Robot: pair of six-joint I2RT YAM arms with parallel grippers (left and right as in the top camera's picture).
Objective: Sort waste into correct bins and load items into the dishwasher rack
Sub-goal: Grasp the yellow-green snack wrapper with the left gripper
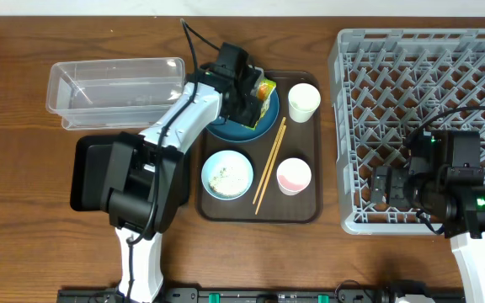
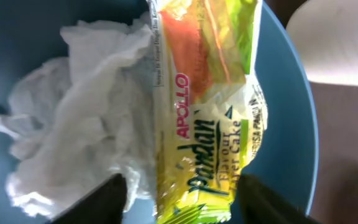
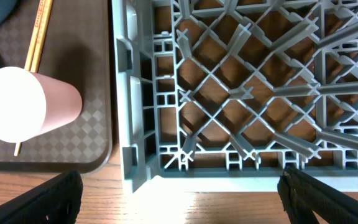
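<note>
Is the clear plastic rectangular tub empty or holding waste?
The clear plastic rectangular tub is empty: overhead, only its bare floor shows. The yellow-green snack wrapper and crumpled white tissue lie on the dark blue plate.

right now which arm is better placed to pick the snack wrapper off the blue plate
Left. The left gripper sits over the snack wrapper on the dark blue plate, a finger either side. The right gripper is away over the dishwasher rack.

Glossy plastic wrapper [image 2: 210,124]; crumpled matt paper tissue [image 2: 79,124]; grey plastic rack [image 3: 122,93].
</note>
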